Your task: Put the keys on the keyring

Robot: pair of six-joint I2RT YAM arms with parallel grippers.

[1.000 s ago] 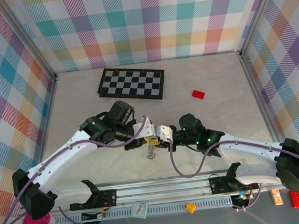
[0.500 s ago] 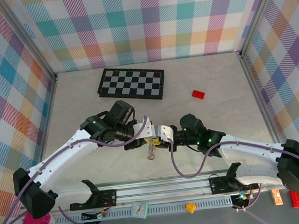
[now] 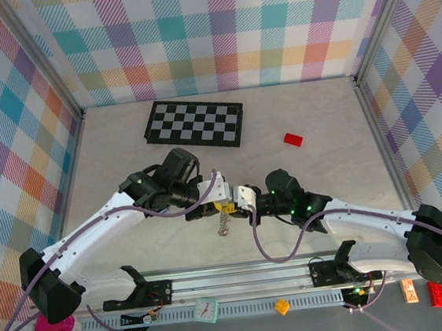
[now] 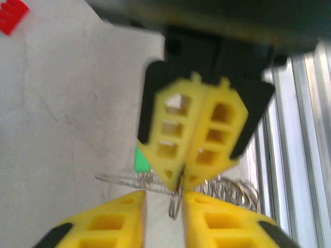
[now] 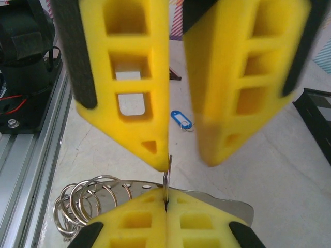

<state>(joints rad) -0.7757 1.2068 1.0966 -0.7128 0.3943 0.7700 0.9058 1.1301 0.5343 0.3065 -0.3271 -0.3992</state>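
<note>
One keyring (image 3: 224, 225), one blue key (image 5: 181, 120), one green key (image 4: 141, 160)

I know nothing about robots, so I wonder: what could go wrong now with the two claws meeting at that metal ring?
The right gripper pinches only a thin edge of the keyring, so it might slip or twist free. The left gripper stands open, giving no second hold if it does.
</note>
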